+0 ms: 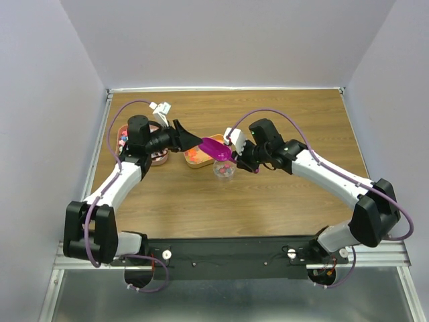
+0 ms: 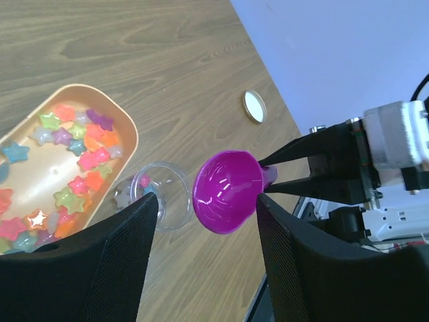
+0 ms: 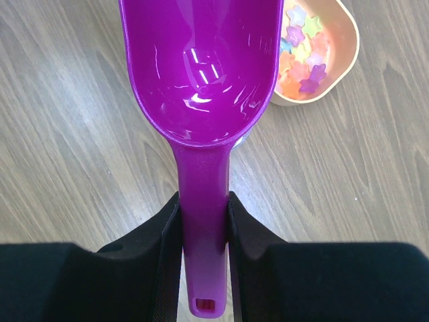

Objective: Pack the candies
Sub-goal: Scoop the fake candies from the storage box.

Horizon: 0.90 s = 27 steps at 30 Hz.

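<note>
Bases: both arms are bolted side by side at the near edge of the wooden surface.
Left arm: elbow folded back at the near left, forearm rising forward, wrist turned inward toward the middle.
Right arm: elbow out at the near right, forearm stretched long and low toward the centre.
Right end effector: clamped on the handle of the magenta scoop, one finger pressed to each side of it.
Scoop: held off the surface, bowl pointing away from the right wrist.
Cup: small, clear, upright on the surface, peeking out from under the scoop's bowl, with a few candies inside.
Left end effector: fingers well apart, gripping nothing, aimed at the cup and the scoop's mouth.
Candies: star-shaped, many colours, mostly in the peach tray just beyond the cup.
Second tray: far left, partly hidden behind the left wrist, also holding candies.
Round disc: flat on bare wood, apart from the tray.
</note>
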### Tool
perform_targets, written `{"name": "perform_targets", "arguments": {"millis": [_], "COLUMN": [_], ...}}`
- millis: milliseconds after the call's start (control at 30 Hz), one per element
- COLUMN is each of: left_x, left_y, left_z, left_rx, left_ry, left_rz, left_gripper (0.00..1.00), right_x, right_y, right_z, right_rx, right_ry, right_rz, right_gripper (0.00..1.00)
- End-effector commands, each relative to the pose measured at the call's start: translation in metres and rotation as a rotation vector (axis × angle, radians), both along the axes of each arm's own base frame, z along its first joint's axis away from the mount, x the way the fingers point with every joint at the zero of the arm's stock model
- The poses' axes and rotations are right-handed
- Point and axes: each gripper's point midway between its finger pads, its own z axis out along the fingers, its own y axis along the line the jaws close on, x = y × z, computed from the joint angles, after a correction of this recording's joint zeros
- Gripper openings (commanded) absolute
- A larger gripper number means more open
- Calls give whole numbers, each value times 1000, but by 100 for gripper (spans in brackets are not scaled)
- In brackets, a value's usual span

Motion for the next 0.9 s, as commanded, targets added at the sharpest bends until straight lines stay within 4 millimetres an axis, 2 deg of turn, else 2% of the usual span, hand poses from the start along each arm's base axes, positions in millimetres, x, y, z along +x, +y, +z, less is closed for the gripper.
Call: {"name": "perform_targets", "arguments": {"millis": [0,67,167,467,500,600,700,800,867], "left_x": [2,5,7,9,7,4,0,-5,-6], "left_y": [-13,-17,-25,-29,-29,-28,-26,-22,-19], "left_z": [-11,-11,-5,-16,-17,-23,-23,-22,-19], "left_rx": [-4,-7,-7,-9,-13,-23,-58,-111,-158], "left_ry": [48,51,38,66,71,90,112,149,195], "left_rz": [-29,-36,-48,-58,-62,-71,-74,-71,-61], "left_gripper": [66,65,55,11,0,0,0,0,0], "right_x": [0,-1,-2,-5,-6,-7,-9,-12,-12], "right_y": [13,13,13,14,14,15,17,21,23], "right_z": [15,14,12,18,19,22,31,39,48], "right_rx": [53,53,52,74,77,94,135,175,205], "right_ry": [-26,-22,-20,-26,-27,-39,-53,-66,-84], "right_rz": [47,51,53,62,62,65,74,85,87], "right_gripper": [1,1,1,1,1,1,6,14,26]}}
